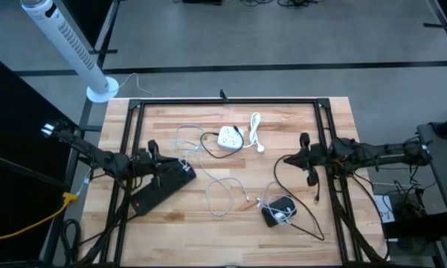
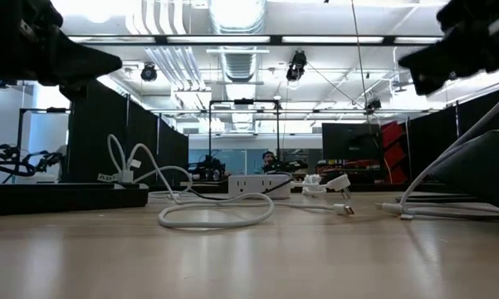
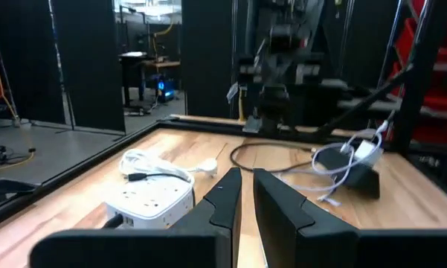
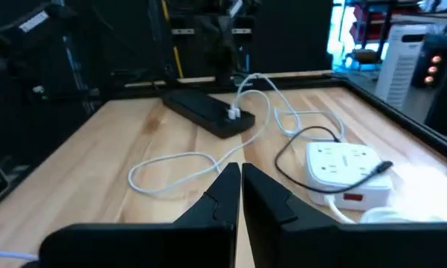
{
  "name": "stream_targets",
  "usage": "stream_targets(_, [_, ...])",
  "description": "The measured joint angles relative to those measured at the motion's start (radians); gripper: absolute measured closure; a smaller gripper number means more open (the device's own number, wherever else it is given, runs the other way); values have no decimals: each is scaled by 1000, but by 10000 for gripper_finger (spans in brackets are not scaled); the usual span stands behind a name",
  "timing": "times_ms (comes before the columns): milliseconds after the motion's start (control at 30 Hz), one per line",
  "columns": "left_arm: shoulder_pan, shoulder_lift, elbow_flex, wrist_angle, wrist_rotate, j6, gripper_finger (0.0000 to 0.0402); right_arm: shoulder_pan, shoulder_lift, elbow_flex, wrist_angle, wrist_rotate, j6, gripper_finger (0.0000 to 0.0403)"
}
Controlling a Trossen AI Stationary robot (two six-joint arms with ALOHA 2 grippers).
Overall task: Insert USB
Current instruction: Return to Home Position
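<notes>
1. The left gripper [image 3: 245, 176] hangs over the left part of the light wooden table [image 1: 171, 231], near the long black power strip [image 4: 208, 113]. Its two dark fingers stand almost together, with only a thin slit between them, and they hold nothing.
2. The right gripper [image 4: 239, 170] hangs over the right part of the table, its fingers pressed together and empty.
3. The black power strip lies flat. A small white plug [image 4: 234, 114] sits in its end socket, and a thin white cable [image 2: 216, 223] runs from it.
4. The white square outlet block [image 1: 229, 138] lies at the middle rear, with a black plug [image 4: 377, 170] in its side.
5. A black charger block [image 1: 277, 214], with white cable on it, lies nearer the front.
</notes>
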Motion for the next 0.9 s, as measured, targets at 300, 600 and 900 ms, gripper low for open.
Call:
stream_targets(300, [-52, -168, 5, -176, -33, -27, 377, -27, -201, -86, -52, 0, 2, 403])
stream_targets(600, [-96, -391, 5, -334, -16, 76, 377, -27, -276, -86, -168, 10, -42, 403])
stream_targets(900, [-10, -454, 5, -378, 210, 33, 396, -63, -271, -87, -91, 77, -202, 403])
